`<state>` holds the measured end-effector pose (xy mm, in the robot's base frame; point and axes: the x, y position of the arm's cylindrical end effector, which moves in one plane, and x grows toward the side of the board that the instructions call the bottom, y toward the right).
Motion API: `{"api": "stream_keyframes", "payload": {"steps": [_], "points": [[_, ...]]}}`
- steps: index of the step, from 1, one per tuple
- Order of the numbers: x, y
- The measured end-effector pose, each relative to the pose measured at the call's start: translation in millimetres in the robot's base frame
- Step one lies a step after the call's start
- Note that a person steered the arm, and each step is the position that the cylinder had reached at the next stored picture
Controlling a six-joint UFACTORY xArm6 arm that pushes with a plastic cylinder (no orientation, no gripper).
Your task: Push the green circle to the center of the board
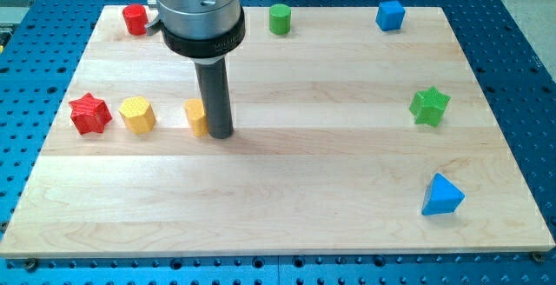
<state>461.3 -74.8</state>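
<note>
The green circle (279, 18) is a small green cylinder standing near the view's top edge of the wooden board (287, 207), a little right of the arm's grey body. My tip (221, 134) rests on the board left of centre, far below and left of the green circle. It touches or nearly touches the right side of a partly hidden yellow-orange block (195, 117).
A red star (89, 114) and a yellow hexagon (137, 114) lie left of my tip. A red cylinder (135, 19) sits at top left, a blue cube (390, 15) at top right. A green star (429, 106) and a blue triangle (442, 195) are on the right.
</note>
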Motion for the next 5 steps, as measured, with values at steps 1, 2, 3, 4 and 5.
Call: {"api": "stream_keyframes", "payload": {"steps": [1, 2, 3, 4, 5], "points": [[-16.1, 0.0], [-19.5, 3.7], [-44.1, 52.4], [-102.2, 122.7], [-175.1, 154.5]]}}
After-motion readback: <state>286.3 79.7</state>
